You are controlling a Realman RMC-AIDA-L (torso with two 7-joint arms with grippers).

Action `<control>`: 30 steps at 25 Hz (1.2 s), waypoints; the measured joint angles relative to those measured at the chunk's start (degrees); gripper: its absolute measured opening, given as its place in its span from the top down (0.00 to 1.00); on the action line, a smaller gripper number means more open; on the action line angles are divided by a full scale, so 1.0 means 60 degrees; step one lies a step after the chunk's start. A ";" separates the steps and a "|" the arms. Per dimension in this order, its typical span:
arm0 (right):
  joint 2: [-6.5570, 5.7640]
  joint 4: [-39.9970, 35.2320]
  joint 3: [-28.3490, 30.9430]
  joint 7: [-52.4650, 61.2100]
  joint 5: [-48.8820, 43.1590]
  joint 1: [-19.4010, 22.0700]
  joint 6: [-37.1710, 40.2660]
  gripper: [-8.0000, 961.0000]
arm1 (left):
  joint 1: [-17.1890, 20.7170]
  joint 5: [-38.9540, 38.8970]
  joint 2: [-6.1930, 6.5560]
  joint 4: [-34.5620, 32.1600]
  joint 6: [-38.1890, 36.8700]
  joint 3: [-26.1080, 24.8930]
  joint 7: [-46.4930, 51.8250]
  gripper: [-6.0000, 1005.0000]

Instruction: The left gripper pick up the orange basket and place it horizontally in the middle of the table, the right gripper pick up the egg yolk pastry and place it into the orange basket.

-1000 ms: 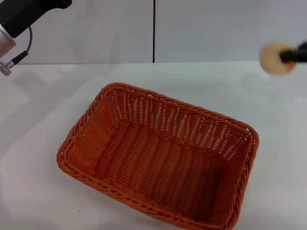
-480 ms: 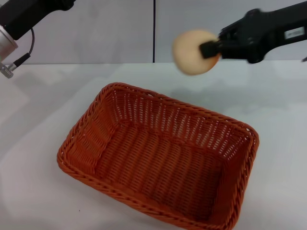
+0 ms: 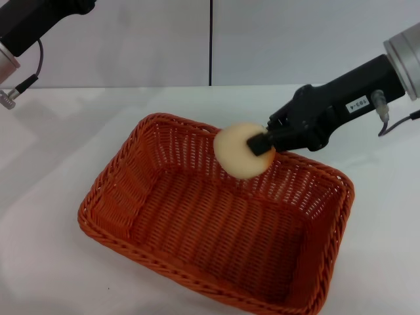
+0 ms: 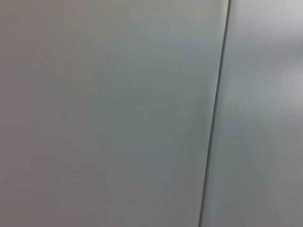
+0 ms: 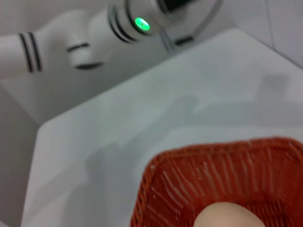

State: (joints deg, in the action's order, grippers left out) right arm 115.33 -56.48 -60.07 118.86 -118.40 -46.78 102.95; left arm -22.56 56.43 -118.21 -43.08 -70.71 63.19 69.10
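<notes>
from our head camera we see the orange basket lying flat near the middle of the table, open side up, so it is ready to take something. our right gripper is closed on the egg yolk pastry and holds it in the air over the far rim of the basket. we think it is there so the pastry can go down inside and not land on the table. our left gripper is parked high by the far left corner of the table, out of the way, and we cannot tell if its claw is wide or narrow.

our left wrist camera shows only a plain grey wall.

our right wrist camera looks down at one end of the basket, with the pale pastry close below it.
</notes>
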 joint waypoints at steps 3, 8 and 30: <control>0.0047 0.0010 0.0070 0.0154 -0.0199 0.0091 -0.0070 0.93 | -0.0010 -0.0002 0.0000 0.0003 -0.0005 -0.0001 -0.0002 0.32; 0.0053 -0.0073 0.0319 0.0129 -0.0190 0.0306 -0.0080 0.81 | -0.0013 -0.0004 -0.0004 0.0003 -0.0008 0.0003 -0.0004 0.32; 0.0588 0.0301 0.4554 -0.7938 0.7764 0.5275 -0.0748 0.34 | 0.0176 -0.0788 -0.0041 0.0196 -0.0224 -0.0012 -0.0465 0.32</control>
State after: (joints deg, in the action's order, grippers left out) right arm 118.86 -54.67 -32.75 71.23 -71.82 -15.13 98.46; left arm -21.50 51.70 -118.46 -41.90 -72.05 63.12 66.31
